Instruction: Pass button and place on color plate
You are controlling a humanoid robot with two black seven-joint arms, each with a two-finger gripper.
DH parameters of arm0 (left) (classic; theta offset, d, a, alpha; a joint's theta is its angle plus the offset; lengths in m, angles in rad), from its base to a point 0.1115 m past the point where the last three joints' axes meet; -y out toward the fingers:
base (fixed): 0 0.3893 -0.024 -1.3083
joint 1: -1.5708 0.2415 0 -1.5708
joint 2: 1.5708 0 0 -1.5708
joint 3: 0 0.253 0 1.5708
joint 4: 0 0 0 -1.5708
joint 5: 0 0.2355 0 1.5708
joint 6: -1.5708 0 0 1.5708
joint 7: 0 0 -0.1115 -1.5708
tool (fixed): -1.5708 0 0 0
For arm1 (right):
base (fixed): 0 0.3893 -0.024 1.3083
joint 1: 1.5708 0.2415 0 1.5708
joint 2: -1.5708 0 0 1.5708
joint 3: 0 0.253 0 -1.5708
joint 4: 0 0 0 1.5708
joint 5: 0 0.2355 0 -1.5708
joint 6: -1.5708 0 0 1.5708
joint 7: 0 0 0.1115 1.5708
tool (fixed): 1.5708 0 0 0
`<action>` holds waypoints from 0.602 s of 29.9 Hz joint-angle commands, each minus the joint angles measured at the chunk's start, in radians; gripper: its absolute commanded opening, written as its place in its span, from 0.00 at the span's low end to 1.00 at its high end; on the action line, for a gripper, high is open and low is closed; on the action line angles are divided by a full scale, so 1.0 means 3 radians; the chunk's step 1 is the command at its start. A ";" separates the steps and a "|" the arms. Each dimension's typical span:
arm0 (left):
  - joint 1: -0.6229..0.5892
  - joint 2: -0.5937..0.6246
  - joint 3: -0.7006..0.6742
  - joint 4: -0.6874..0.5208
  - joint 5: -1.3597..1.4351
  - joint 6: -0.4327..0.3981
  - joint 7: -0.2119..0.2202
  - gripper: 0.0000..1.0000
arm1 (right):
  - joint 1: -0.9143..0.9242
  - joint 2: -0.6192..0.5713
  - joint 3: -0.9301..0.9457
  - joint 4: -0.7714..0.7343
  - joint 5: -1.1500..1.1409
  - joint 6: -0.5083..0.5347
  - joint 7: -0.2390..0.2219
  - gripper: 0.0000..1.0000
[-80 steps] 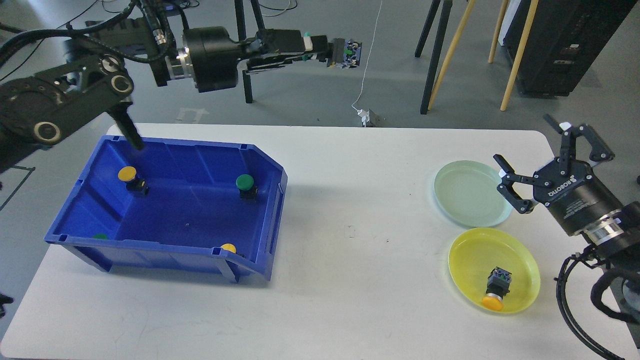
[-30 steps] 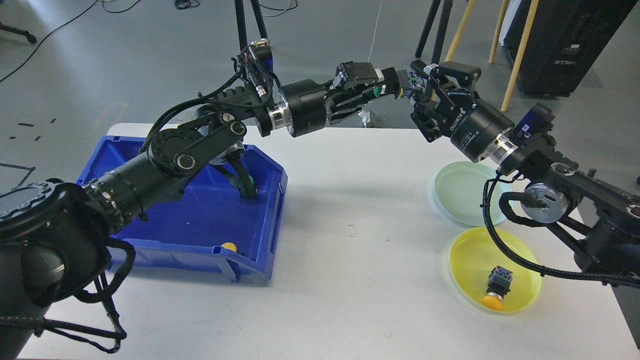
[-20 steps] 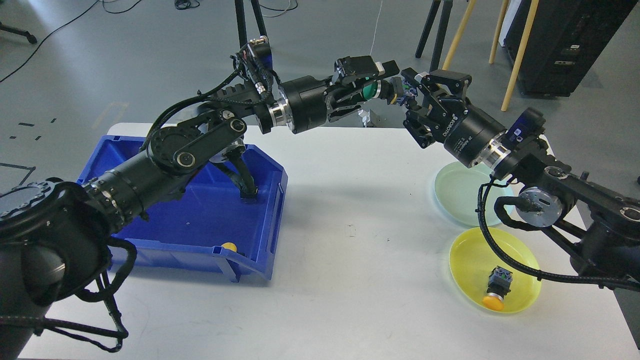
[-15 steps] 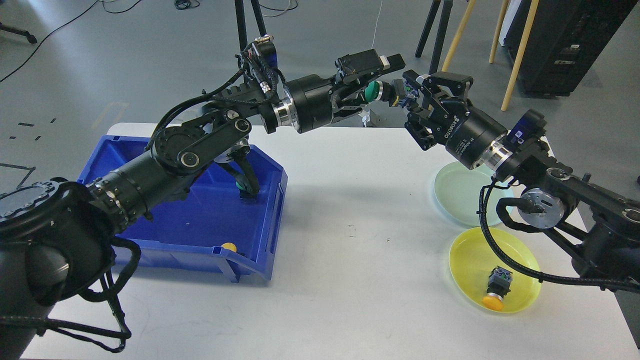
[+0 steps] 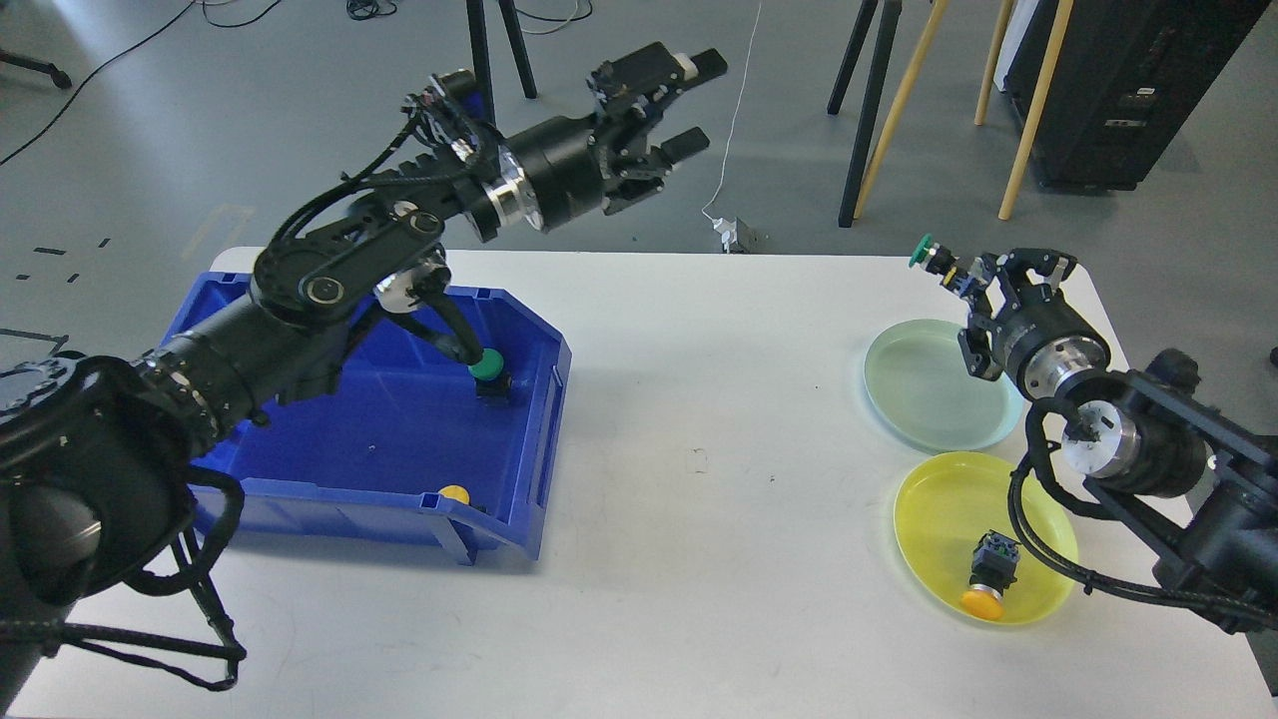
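My right gripper (image 5: 966,278) clamps the green-capped push button (image 5: 937,258), held above the far edge of the pale green round plate (image 5: 934,389) — not touching it. My left gripper (image 5: 684,100) hangs empty, fingers spread wide, beyond the blue plastic bin (image 5: 379,439) over the floor.
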 commanded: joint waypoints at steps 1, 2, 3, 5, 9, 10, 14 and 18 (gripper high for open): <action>-0.0090 0.0237 -0.0012 -0.0022 -0.0114 -0.0001 -0.0001 0.92 | 0.0027 0.0047 -0.0285 -0.0045 0.0005 -0.0227 -0.0135 0.00; -0.0090 0.0258 -0.0012 -0.0022 -0.0114 -0.0001 -0.0001 0.92 | 0.0027 0.0052 -0.0306 -0.0050 0.0005 -0.0227 -0.0192 0.00; -0.0090 0.0278 -0.0012 -0.0022 -0.0114 -0.0001 -0.0001 0.92 | 0.0027 0.0057 -0.0322 -0.0055 0.0000 -0.0227 -0.0228 0.00; -0.0090 0.0294 -0.0012 -0.0022 -0.0114 -0.0001 -0.0001 0.92 | 0.0022 0.0082 -0.0301 -0.0065 0.0005 -0.0227 -0.0238 0.17; -0.0080 0.0294 -0.0006 -0.0027 -0.0114 -0.0001 -0.0001 0.93 | 0.0032 0.0123 -0.0266 -0.0126 0.0005 -0.0227 -0.0233 0.58; -0.0080 0.0294 -0.0006 -0.0027 -0.0114 -0.0001 -0.0001 0.93 | 0.0032 0.0123 -0.0235 -0.0131 0.0010 -0.0227 -0.0238 0.69; -0.0080 0.0314 -0.0012 -0.0022 -0.0119 -0.0001 -0.0001 0.93 | 0.0027 0.0123 -0.0184 -0.0121 0.0016 -0.0227 -0.0259 1.00; -0.0075 0.0411 -0.0129 0.0014 -0.0165 -0.0001 -0.0001 0.93 | 0.0073 0.0113 -0.0153 -0.0050 0.0036 -0.0227 -0.0274 1.00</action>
